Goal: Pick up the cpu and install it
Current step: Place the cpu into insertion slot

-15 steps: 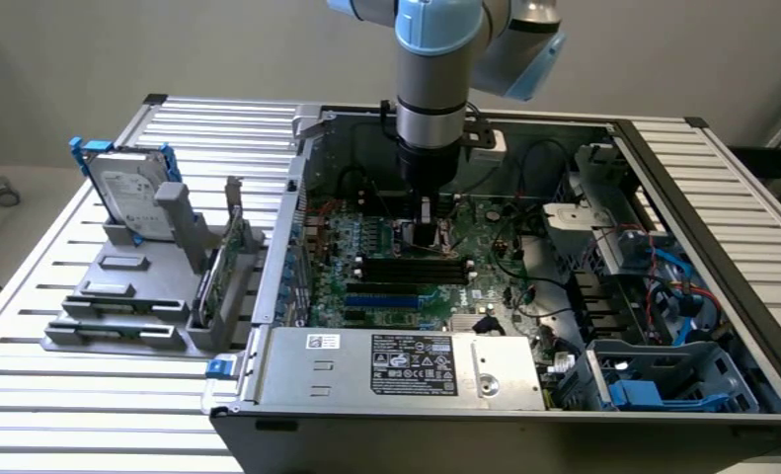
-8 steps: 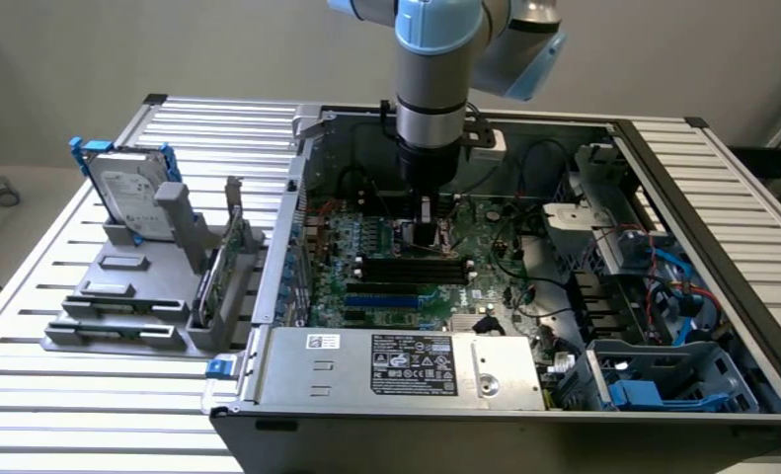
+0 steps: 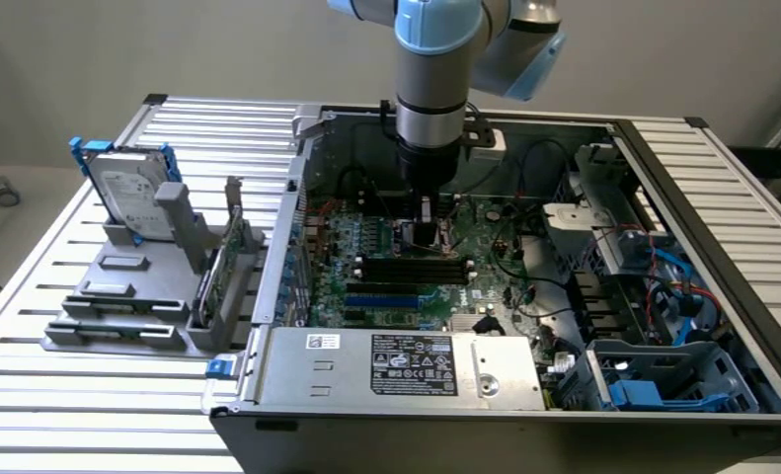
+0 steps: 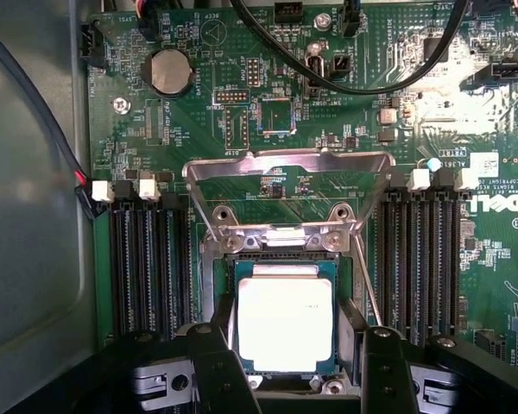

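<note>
The cpu [image 4: 285,323], a flat square chip with a bright silvery top and thin green rim, lies level between my two black fingers [image 4: 214,362]. My gripper [image 4: 292,349] is shut on the cpu, one finger against each opposite edge. The chip sits right over the socket [image 4: 281,244] on the green motherboard, and I cannot tell whether it rests in the socket. The socket's metal load plate [image 4: 285,164] is swung up and open. In the exterior view the gripper [image 3: 426,222] reaches straight down into the open computer case, low over the board.
Long black memory slots [image 4: 147,259] flank the socket on both sides. Black cables [image 4: 371,82] loop over the board. A hard drive in a blue bracket [image 3: 133,197] stands in a grey fixture at the exterior view's left. The power supply [image 3: 404,365] fills the case's near side.
</note>
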Controlling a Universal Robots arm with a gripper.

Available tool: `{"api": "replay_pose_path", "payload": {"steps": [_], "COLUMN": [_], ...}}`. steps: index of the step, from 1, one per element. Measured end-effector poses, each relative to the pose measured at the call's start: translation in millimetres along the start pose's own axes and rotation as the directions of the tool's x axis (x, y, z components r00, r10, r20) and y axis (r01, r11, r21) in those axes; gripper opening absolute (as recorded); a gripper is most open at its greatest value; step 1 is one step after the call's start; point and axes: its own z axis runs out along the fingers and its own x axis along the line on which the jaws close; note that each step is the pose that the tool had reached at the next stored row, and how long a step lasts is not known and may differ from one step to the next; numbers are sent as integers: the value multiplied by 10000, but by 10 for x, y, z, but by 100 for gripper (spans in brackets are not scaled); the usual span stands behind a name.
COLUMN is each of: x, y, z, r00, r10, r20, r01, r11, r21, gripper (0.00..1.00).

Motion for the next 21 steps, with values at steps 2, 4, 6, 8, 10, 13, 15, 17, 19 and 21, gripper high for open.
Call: {"api": "replay_pose_path", "payload": {"steps": [2, 4, 6, 8, 10, 13, 15, 17, 19, 21], "x": [0, 0, 0, 0, 0, 0, 0, 0, -1, 0], "y": [-1, -3, -4, -5, -5, -5, -5, -5, -5, -3], "z": [0, 0, -1, -1, 0, 0, 0, -1, -12, -39], "r00": [10000, 10000, 10000, 10000, 10000, 10000, 10000, 10000, 10000, 10000], "r10": [-5, -10, -13, -16, -17, -19, -19, -19, -19, -20], "r20": [0, 0, 0, 0, -1, -1, -1, -2, 2, 0], "r01": [5, 10, 13, 16, 17, 19, 19, 19, 19, 20], "r11": [10000, 10000, 10000, 10000, 10000, 10000, 10000, 10000, 10000, 10000], "r21": [0, 0, 0, 0, 0, 0, 0, -1, 1, 0], "gripper": [55, 55, 55, 55, 56, 63, 63, 63, 63, 63]}}
